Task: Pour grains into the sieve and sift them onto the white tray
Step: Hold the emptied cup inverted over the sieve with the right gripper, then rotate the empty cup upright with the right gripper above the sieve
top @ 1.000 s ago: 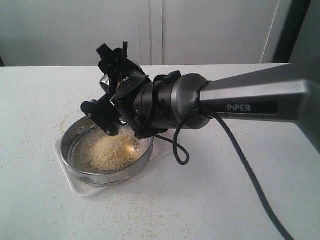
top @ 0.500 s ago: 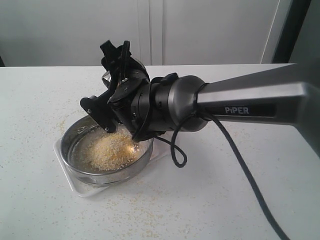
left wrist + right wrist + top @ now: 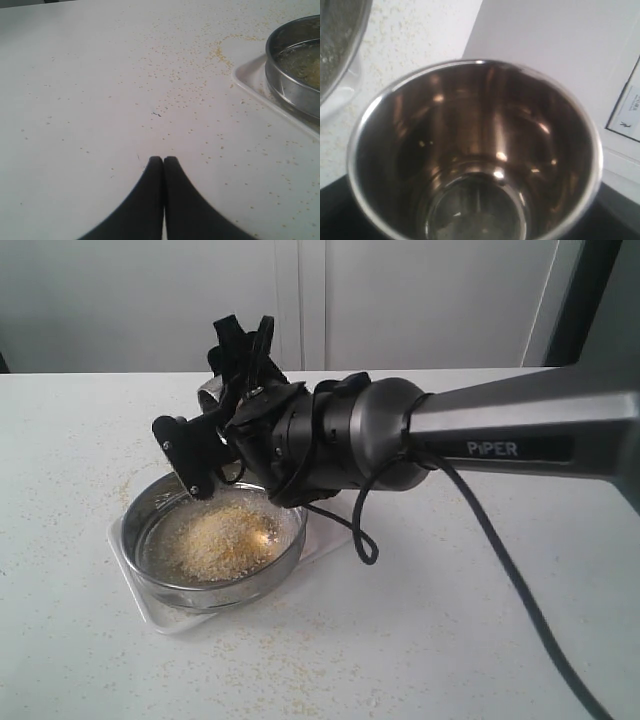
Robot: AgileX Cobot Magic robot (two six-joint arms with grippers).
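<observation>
Holding a steel cup above the loaded sieve

Farthest left, and seen only from its own wrist camera, the left gripper hovers over bare tabletop. Its two black fingers are pressed together with nothing between them. Loose crumbs speckle the table beneath it, thickest toward the tray corner. From this camera the sieve and tray sit well apart from the fingertips.

Next comes the white tray, lying flat on the table in the left half of the exterior view. The sieve rests inside it, its steel rim reaching nearly to the tray's edges, so only the tray's near corner and a strip on each side show. The grains form a low yellow-white heap on the mesh, roughly at its centre, and none can be seen on the exposed parts of the tray.

Just above the sieve's far rim is the right gripper. Its jaws are spread wide and clamped on a steel cup, one finger low toward the sieve, the other high behind it. The right wrist camera looks straight into the cup, whose shiny interior holds only a few stuck specks. Part of the sieve's rim shows beside the cup's lip.

From there the dark grey arm runs to the right edge, with a black cable looping under it and trailing down across the table.
</observation>
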